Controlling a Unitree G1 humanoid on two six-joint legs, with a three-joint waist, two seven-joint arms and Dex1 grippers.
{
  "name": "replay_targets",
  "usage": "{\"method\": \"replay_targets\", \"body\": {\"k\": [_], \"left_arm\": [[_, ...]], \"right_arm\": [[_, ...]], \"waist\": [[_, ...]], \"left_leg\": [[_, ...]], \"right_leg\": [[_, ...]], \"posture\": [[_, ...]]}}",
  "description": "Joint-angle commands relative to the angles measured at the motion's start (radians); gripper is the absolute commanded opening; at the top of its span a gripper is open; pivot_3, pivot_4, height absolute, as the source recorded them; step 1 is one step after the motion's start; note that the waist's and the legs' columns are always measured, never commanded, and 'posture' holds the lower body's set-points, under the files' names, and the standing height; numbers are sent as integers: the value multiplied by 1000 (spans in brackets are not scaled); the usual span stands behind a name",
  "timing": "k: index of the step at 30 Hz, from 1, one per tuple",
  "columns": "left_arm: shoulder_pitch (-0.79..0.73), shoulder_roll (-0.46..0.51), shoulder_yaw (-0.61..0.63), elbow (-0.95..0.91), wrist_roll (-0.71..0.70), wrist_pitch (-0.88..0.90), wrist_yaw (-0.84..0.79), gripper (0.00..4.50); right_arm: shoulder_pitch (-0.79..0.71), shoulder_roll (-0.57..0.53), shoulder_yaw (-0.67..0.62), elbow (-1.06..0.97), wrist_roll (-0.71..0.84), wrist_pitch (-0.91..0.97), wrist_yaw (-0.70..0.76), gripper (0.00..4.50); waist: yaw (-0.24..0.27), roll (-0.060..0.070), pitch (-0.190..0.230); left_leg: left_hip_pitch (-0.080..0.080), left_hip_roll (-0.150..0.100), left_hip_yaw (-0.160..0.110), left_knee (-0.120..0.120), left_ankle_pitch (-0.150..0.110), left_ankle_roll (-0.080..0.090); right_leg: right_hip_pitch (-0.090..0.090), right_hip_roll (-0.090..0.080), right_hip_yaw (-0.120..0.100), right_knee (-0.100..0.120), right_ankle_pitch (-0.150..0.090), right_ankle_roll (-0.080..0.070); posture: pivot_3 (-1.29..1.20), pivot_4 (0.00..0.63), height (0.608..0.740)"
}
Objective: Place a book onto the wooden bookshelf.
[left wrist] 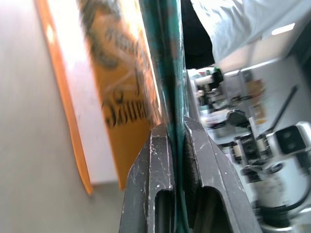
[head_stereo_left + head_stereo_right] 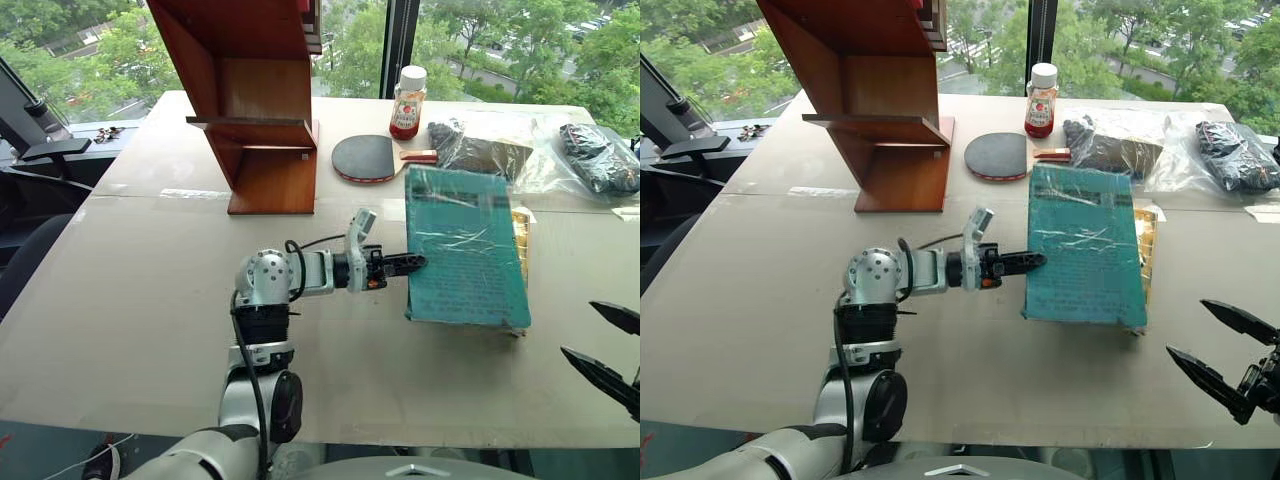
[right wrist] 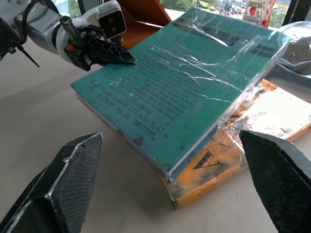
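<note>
The teal-green book (image 2: pixel 465 245), wrapped in shiny clear plastic, lies flat on the table on top of a yellow-orange book (image 3: pixel 228 165). My left gripper (image 2: pixel 412 263) reaches in level from the left and is shut on the teal book's left edge. In the left wrist view the thin green edge (image 1: pixel 171 73) runs between the two black fingers (image 1: pixel 155 160). The wooden bookshelf (image 2: pixel 255 100) stands at the far left of the table, behind the left arm. My right gripper (image 2: pixel 585 330) hovers open at the near right, clear of both books.
Behind the books lie a table tennis paddle (image 2: pixel 365 157), a red-labelled bottle (image 2: pixel 407 102) and two plastic bags with dark contents (image 2: pixel 480 150) (image 2: pixel 600 155). Bare tabletop (image 2: pixel 150 300) stretches between the bookshelf and the near edge.
</note>
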Motion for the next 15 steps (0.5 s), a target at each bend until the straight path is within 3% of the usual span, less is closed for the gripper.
{"method": "replay_targets", "body": {"k": [1, 7, 12, 15], "left_arm": [[10, 140, -241, -165, 208, -395, -187, 59], [-162, 250, -353, -78, 696, -1106, -43, 59], [-299, 370, -354, 12, 1004, -1459, 122, 59], [-346, 443, -346, 19, 1141, -1545, 179, 59]], "right_arm": [[-34, -26, -36, -40, 115, 78, -32, 4500], [-190, -46, -15, -41, 238, 176, -115, 4500], [-341, -76, 4, -13, 311, 248, -185, 4500], [-423, -90, 23, 1, 342, 288, -214, 4500]], "waist": [[0, 0, 0], [9, -4, 2], [4, -3, 4], [7, -3, 4]], "left_leg": [[0, 0, 0, 0, 0, 0], [0, -1, 2, 2, 0, 0], [-1, 0, 2, 1, 0, 0], [-3, 0, 2, -1, 0, 0]], "right_leg": [[0, 0, 0, 0, 0, 0], [1, -1, 2, -1, 0, 0], [0, -1, 3, -2, 0, 0], [-1, -1, 2, -3, 2, 5]], "posture": [[0, 150, 740], [0, 150, 740], [0, 150, 740], [0, 150, 740]]}}
